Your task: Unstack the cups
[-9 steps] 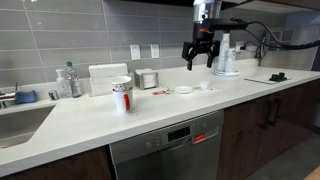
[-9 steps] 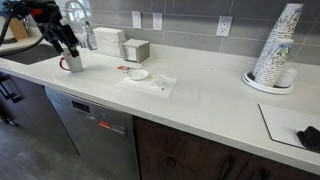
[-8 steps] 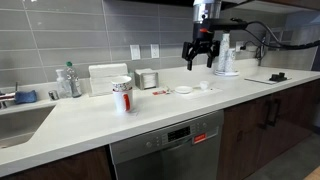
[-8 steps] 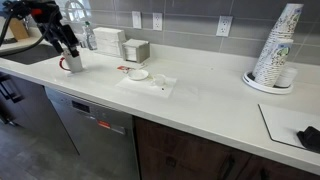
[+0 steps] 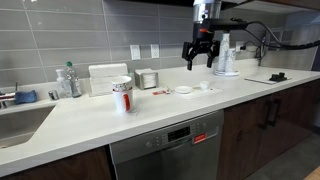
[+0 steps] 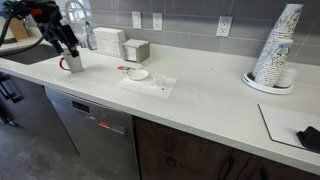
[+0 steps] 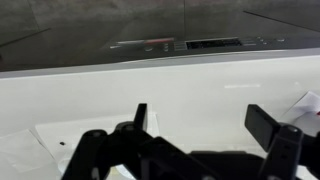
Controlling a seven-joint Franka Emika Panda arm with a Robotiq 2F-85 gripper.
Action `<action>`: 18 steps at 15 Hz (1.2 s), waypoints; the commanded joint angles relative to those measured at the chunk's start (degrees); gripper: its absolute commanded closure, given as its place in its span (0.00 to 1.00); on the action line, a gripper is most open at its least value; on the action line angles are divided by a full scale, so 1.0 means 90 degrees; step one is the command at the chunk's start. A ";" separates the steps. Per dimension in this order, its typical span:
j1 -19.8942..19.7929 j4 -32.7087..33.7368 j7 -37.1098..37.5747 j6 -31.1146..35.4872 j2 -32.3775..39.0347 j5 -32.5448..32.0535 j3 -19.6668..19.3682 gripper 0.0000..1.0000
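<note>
The cups are stacked: a white tapered cup with print sits inside the red-handled white mug (image 5: 122,97) on the white counter, left of centre. They also show in an exterior view (image 6: 72,62) at the far left. My gripper (image 5: 199,58) hangs open and empty in the air, higher than the cups and well to their right. In an exterior view the gripper (image 6: 66,44) appears just above the cups. In the wrist view the gripper (image 7: 205,125) shows two spread fingers (image 7: 270,125) with only bare counter between them. The cups are partly in that view, at the right edge.
A tall stack of patterned white cups (image 5: 225,55) (image 6: 275,50) stands on a plate by the wall. A shiny metal container (image 5: 148,79), a napkin box (image 5: 105,78), a bottle (image 5: 68,80) and a sink (image 5: 20,120) are along the back. Napkins and a small dish (image 6: 138,74) lie mid-counter.
</note>
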 commanded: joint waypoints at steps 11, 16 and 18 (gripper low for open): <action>0.0037 0.0011 0.0011 -0.0017 0.0002 -0.0017 -0.0036 0.00; 0.0427 0.1113 0.0105 -0.0364 0.0345 0.0056 0.0407 0.00; 0.0579 0.1592 0.0309 -0.0506 0.0550 0.0122 0.0620 0.00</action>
